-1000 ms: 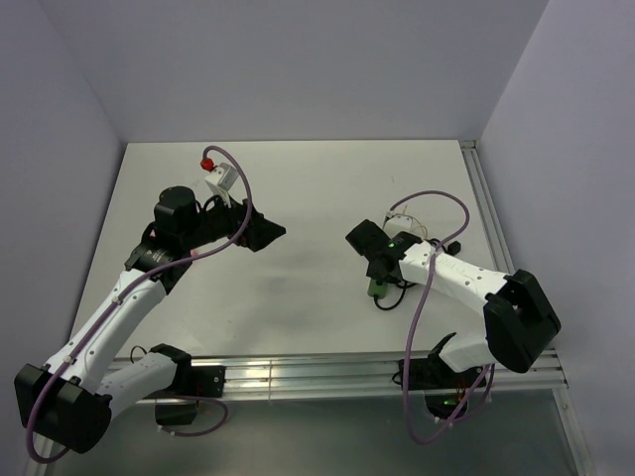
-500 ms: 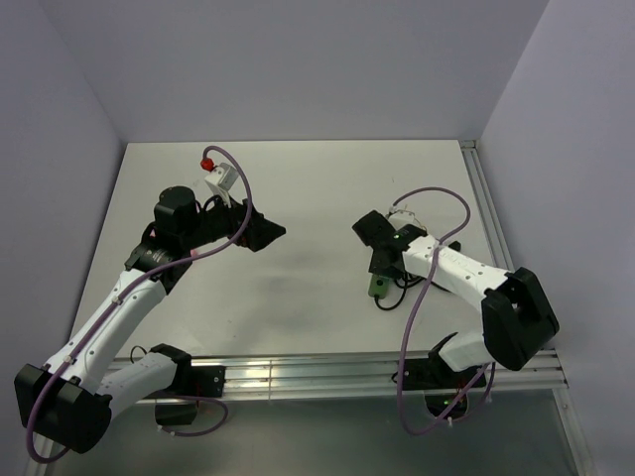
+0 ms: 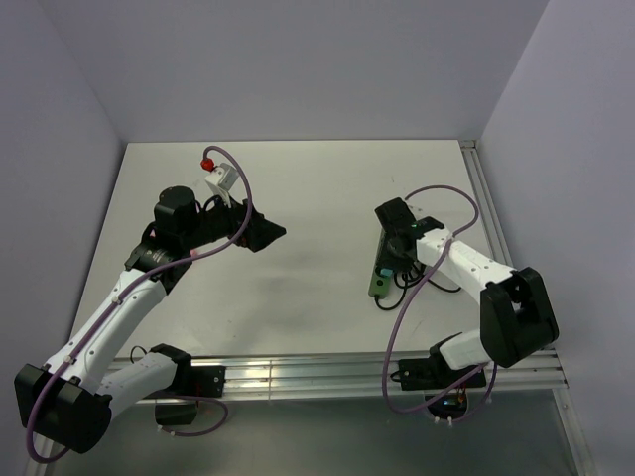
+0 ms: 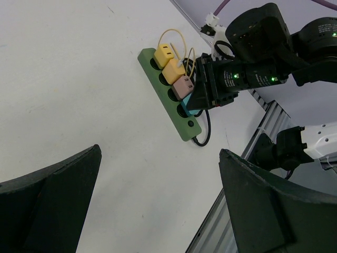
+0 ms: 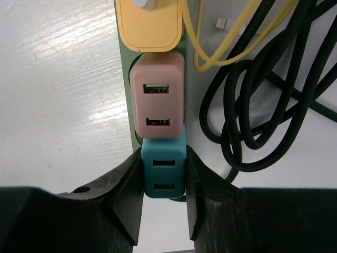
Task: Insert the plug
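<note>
1. Top external view, left side: the left claw [image 3: 263, 231] hovers over the bench [image 3: 298, 188] with its jaws spread wide and nothing between them. It is well apart from the task's things.
2. Right of centre lies the green power strip [image 3: 379, 283], its long axis running far to near with a slight tilt. The left wrist view shows yellow plugs [image 4: 164, 51] at its far end, then a pink plug [image 4: 183, 87], then the teal plug [image 4: 189, 108]. One bare socket shows at the near end.
3. The right claw [image 5: 164, 179] stands over the strip, clamped on the teal plug's two flanks. That plug sits in line with the strip and touches the pink plug's near face.
4. Whether its prongs are fully home cannot be told.
5. Likely what remains is a straight press down into the strip, across its long axis. The right arm is the only one near enough.
6. A black cable [image 5: 247, 121] coils just right of the strip, clear of the claw.
</note>
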Controlling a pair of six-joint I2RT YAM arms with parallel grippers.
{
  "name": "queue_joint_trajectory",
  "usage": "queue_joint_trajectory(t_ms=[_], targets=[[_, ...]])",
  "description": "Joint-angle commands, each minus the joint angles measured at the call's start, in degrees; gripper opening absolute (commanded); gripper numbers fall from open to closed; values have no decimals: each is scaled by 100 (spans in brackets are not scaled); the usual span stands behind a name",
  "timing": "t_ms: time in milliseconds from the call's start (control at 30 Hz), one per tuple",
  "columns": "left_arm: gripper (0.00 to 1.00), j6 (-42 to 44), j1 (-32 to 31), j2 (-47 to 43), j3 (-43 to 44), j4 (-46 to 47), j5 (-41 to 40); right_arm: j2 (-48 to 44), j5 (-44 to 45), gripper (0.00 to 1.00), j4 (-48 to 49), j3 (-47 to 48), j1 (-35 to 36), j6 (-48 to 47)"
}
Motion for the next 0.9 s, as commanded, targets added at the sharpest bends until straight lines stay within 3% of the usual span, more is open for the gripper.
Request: queue_joint_trajectory(t_ms=[0, 300, 700, 867], targets=[[99, 49, -4, -78, 21, 255, 144, 248, 373, 0, 409, -309, -142, -225], [100, 40, -4, -69, 4, 281, 153, 616, 664, 0, 532, -460, -362, -172], [100, 58, -4, -43, 21, 255, 144, 1374, 567, 0, 576, -38, 24, -110], [99, 31, -4, -43, 12, 281, 188, 1399, 1129, 0, 172, 76, 24, 13]])
